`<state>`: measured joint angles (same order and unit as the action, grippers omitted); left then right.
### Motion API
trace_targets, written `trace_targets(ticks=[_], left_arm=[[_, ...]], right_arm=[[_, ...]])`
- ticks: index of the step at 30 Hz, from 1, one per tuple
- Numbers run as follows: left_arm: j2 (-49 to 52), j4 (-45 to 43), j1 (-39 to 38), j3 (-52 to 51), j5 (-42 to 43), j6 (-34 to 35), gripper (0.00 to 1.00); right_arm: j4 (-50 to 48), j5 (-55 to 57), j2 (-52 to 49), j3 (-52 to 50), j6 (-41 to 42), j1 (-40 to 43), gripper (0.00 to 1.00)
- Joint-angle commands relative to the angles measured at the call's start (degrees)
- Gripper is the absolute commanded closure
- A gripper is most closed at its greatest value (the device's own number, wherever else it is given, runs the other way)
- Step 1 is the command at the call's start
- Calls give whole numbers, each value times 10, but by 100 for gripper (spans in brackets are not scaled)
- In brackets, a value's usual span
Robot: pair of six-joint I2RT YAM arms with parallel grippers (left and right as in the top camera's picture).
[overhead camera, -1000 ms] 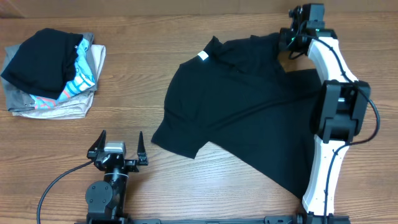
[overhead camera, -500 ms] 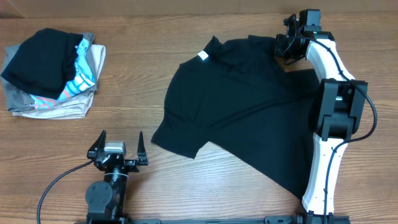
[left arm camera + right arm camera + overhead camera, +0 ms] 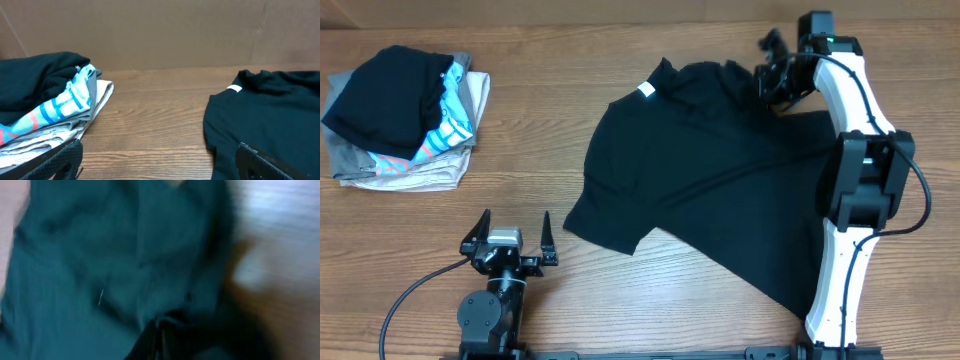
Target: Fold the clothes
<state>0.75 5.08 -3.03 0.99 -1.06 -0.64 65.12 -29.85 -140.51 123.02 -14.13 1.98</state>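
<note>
The black T-shirt (image 3: 720,170) lies spread on the wooden table, its white neck label (image 3: 646,90) at the far left of the collar. My right gripper (image 3: 772,72) is at the shirt's far right corner, shut on a pinch of the black fabric (image 3: 125,255). The right wrist view is blurred, with the jaws pressed together on the cloth. My left gripper (image 3: 510,240) is open and empty near the front edge, left of the shirt. In the left wrist view the gripper (image 3: 157,165) faces bare wood, with the shirt (image 3: 270,115) to its right.
A pile of folded clothes (image 3: 405,115) sits at the far left: a black piece on top, a teal-and-white patterned one and grey-beige cloths beneath. It also shows in the left wrist view (image 3: 45,110). The white right arm (image 3: 850,200) stands along the shirt's right side.
My right gripper has moved a little left and toward the shirt's middle, dragging the pinched corner with it. The left arm has not moved.
</note>
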Motion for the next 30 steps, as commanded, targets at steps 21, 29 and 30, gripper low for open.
trace_targets(ticks=[21, 29, 30], left_arm=[[-4, -2, -5, -4, 7, -11, 0], [-4, -2, -5, -4, 7, -11, 0], [-4, -2, -5, -4, 7, -11, 0]], right_arm=[[-14, 43, 22, -6, -37, -12, 96], [5, -161, 22, -4, 17, -21, 96], [44, -172, 22, -4, -56, -29, 96]])
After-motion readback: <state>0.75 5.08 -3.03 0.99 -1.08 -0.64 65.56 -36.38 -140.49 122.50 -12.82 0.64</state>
